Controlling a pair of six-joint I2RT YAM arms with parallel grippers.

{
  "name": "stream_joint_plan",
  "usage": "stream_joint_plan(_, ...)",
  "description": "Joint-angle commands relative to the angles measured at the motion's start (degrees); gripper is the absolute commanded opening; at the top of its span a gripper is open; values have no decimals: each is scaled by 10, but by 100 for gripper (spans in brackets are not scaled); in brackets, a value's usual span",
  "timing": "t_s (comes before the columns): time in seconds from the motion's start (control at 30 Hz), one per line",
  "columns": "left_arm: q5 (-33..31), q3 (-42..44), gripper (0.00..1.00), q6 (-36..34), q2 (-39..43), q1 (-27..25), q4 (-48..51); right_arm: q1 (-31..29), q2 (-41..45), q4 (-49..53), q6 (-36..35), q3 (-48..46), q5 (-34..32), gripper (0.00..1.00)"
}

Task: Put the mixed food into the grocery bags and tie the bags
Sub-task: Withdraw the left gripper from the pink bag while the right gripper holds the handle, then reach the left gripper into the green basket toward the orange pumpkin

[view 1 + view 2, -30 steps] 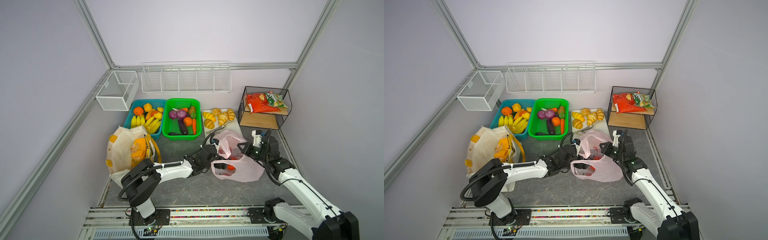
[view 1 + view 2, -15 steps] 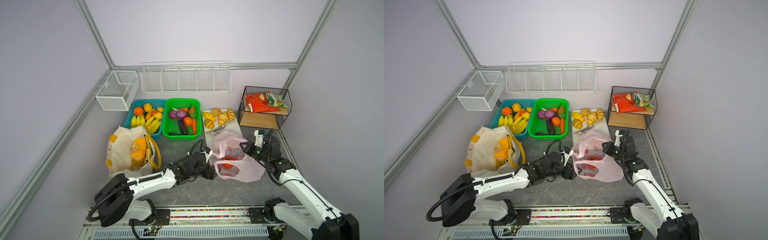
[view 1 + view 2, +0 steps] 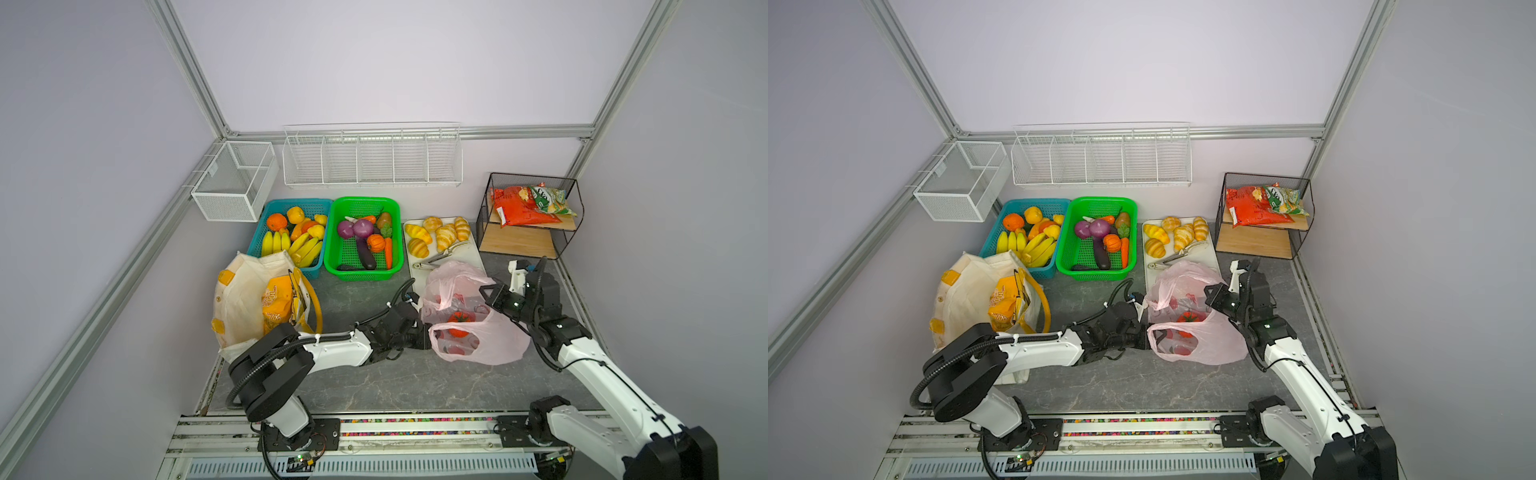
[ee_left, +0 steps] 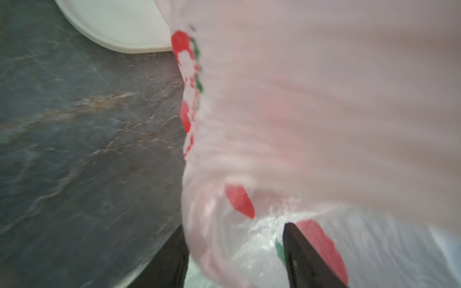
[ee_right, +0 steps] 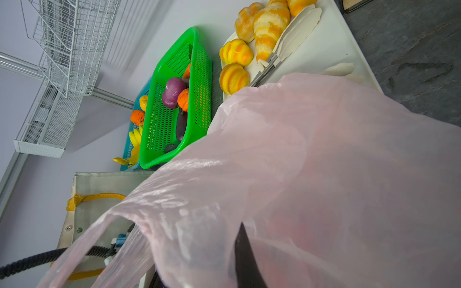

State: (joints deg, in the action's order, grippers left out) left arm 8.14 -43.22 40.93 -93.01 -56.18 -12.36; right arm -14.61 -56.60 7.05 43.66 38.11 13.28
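My left gripper (image 3: 424,340) has dropped to the nine o'clock edge of the pink bag (image 3: 494,347), jaws half-closed round the film, nothing pinched yet. My right gripper (image 3: 487,293) stays clamped on the one o'clock handle. The bag, tomato (image 3: 460,318) inside, lies at six o'clock of the tray (image 3: 473,253). Tying looks next.

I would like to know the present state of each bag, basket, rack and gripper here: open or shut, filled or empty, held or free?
pink bag, mouth open, untied, tomato inside.
canvas tote, open, orange packet inside.
left gripper, fingers apart around the pink bag's edge.
right gripper, shut on the pink bag's top edge.
green basket, holds vegetables.
wall rack, empty.
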Motion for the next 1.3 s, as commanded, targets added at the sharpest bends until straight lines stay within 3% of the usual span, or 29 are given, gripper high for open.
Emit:
stream_joint_plan(0.0, 31, -16, 33, 4, 1, 4, -27, 3, 0, 26, -33, 11, -11, 6)
stream_joint_plan(0.13, 95, -26, 9, -15, 57, 4, -37, 7, 2, 142, -153, 80, -20, 6)
stream_joint_plan(0.3, 212, -71, 2, -20, 98, 8, -8, 8, 17, 274, -261, 152, -57, 6)
stream_joint_plan(0.47, 286, -67, 2, 29, 92, 48, -49, 8, 32, 301, -281, 165, -87, 6)
stream_joint_plan(0.6, 293, -79, 11, 19, 76, 75, 7, 8, 21, 300, -280, 170, -79, 6)
stream_joint_plan(0.73, 299, -91, 41, -33, 89, 106, 84, 8, 18, 310, -288, 181, -84, 6)
stream_joint_plan(0.8, 287, -94, 54, -79, 120, 137, 136, 9, 20, 307, -287, 179, -88, 6)
stream_joint_plan(0.87, 249, -98, 59, -125, 153, 172, 193, 9, 19, 301, -282, 173, -85, 6)
stream_joint_plan(1.03, 56, -103, 73, -171, 215, 269, 250, 9, 15, 273, -268, 155, -70, 6)
stream_joint_plan(1.13, -3, -142, 76, -193, 176, 317, 253, 10, 4, 262, -267, 154, -61, 6)
stream_joint_plan(1.27, -68, -230, 77, -255, 58, 332, 263, 11, -3, 250, -266, 152, -47, 6)
